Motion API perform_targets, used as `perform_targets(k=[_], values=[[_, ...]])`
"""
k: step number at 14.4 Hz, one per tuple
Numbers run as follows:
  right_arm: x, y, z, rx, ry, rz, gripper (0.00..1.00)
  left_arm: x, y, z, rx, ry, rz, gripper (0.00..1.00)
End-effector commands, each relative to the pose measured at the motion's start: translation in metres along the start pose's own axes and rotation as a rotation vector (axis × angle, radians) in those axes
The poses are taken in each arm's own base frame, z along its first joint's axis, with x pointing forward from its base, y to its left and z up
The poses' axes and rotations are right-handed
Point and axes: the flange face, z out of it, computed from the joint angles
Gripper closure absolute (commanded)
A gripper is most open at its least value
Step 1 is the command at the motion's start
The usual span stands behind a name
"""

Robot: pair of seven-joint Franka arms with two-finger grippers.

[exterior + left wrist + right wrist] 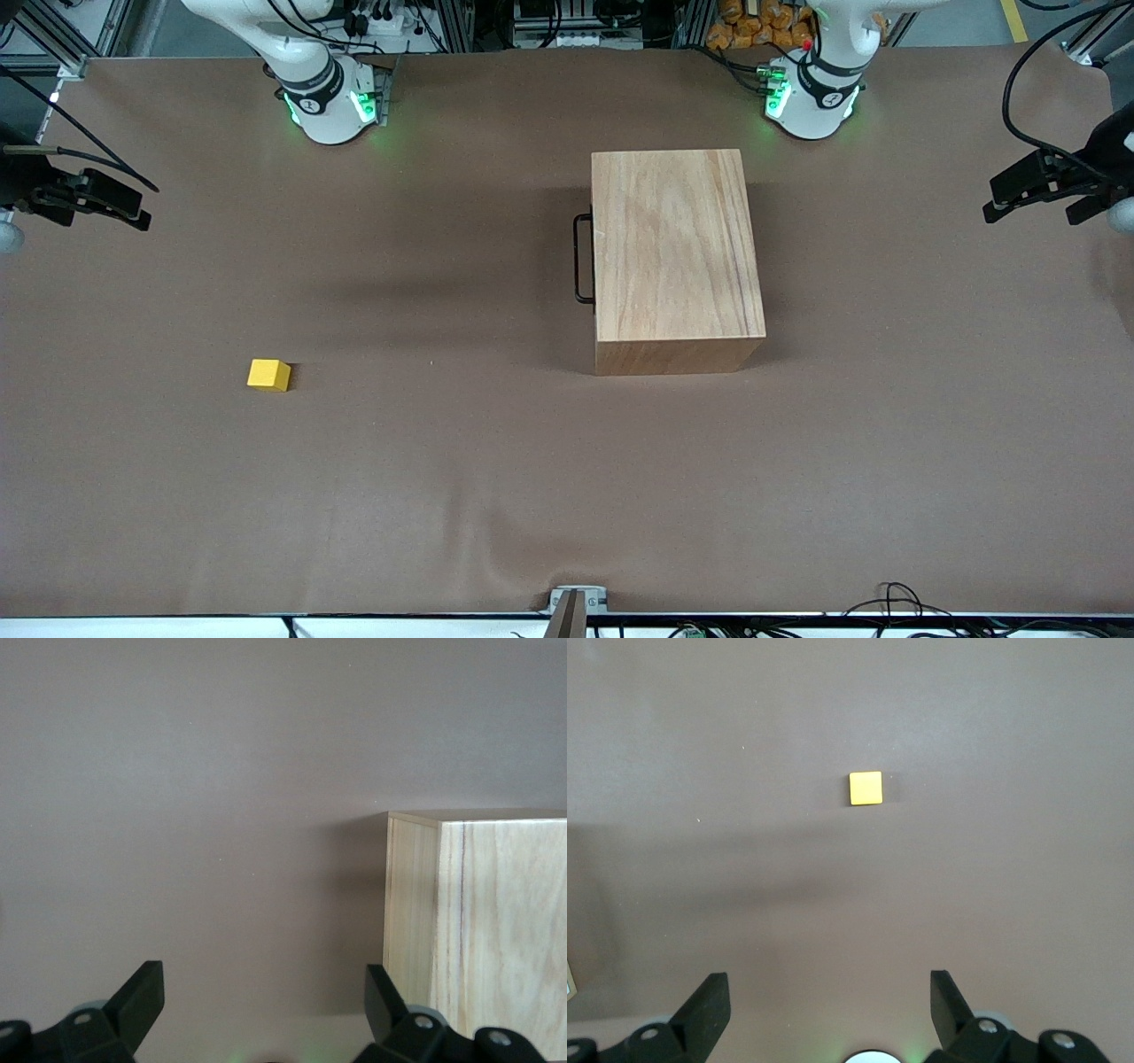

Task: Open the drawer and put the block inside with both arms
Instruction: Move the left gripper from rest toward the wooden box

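Two white jointed robot arms wear black bands above rounded bases that glow green, with black cables trailing off them. The black left gripper and black right gripper have angular fingers with silver screws

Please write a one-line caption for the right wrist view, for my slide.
Open right gripper hangs above the brown table, with the yellow block lying free ahead.

Both arms wait, raised at their own ends of the table. The left gripper hangs in the air with its black fingers spread wide and nothing between them. The right gripper matches it, fingers parted, holding nothing.
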Motion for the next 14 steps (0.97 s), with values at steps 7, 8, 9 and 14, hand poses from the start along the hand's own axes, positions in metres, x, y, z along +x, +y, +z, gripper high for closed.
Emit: perform_targets(k=[7, 8, 9, 14], values=[[-0.008, 0.001, -0.001, 0.011, -0.014, -0.001, 0.0, 0.005, 0.001, 0.004, 0.001, -0.01, 0.006, 0.0], [-0.008, 0.001, -0.001, 0.011, -0.014, 0.001, 0.0, 0.009, 0.008, 0.01, 0.001, -0.02, 0.013, 0.0], [-0.007, 0.001, -0.001, 0.011, -0.016, -0.001, 0.0, 0.01, 0.016, 0.014, 0.001, -0.027, 0.024, 0.0], [-0.008, 0.001, 0.001, 0.011, -0.02, 0.001, 0.0, 0.02, 0.07, 0.043, 0.0, -0.078, 0.054, 0.0]])
